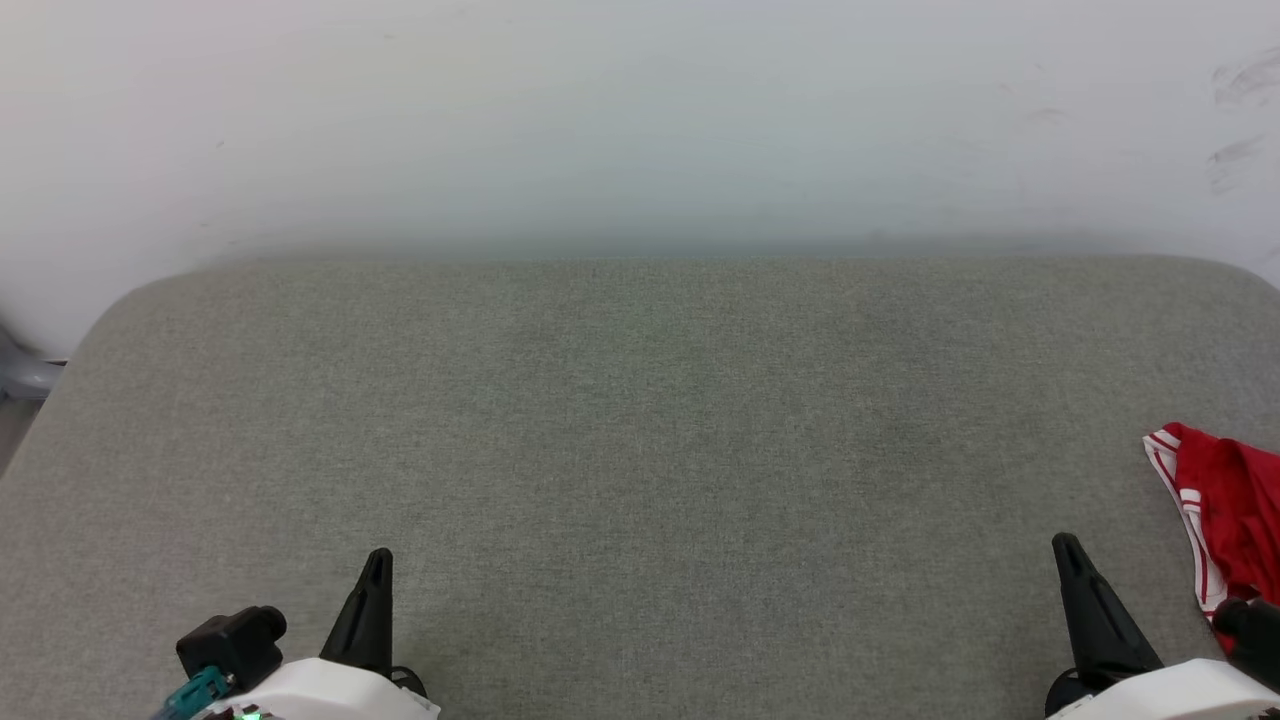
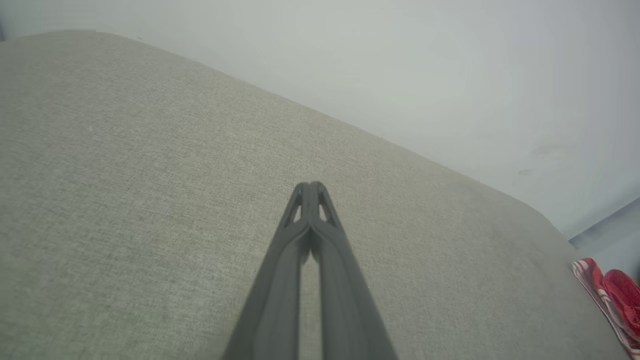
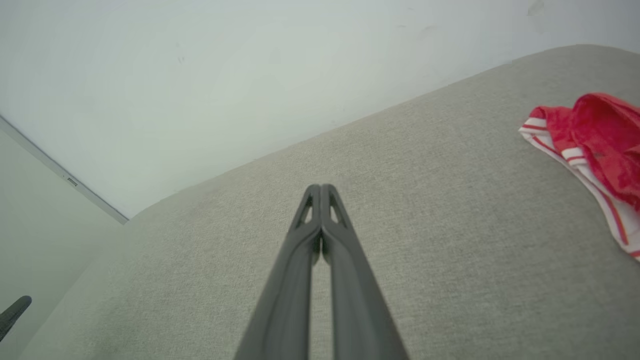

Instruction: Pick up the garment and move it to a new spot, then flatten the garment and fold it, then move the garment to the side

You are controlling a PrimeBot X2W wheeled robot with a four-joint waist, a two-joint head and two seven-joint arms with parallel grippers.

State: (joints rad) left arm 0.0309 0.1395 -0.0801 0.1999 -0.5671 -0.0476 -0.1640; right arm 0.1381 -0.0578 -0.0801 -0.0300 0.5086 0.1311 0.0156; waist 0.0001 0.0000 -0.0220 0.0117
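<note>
You see both grippers in head view, over grey fabric surface [image 1: 640, 400]; wrist views bring each finger pair close. Left gripper [image 1: 378, 560]: fingers pressed together, nothing between. Right gripper [image 1: 1068, 548]: tips likewise touching, empty. Garment [image 1: 1225, 500], red with white-and-red striped trim, lies crumpled near right fingers, to their right, not touching; well apart from left fingers.

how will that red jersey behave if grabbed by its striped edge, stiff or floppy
Probably floppy: the garment lies crumpled in soft folds, so a pinch would likely lift one edge while the rest drapes. It looks thin, so likely light. Pushed, it may bunch rather than slide on the grey surface.
</note>
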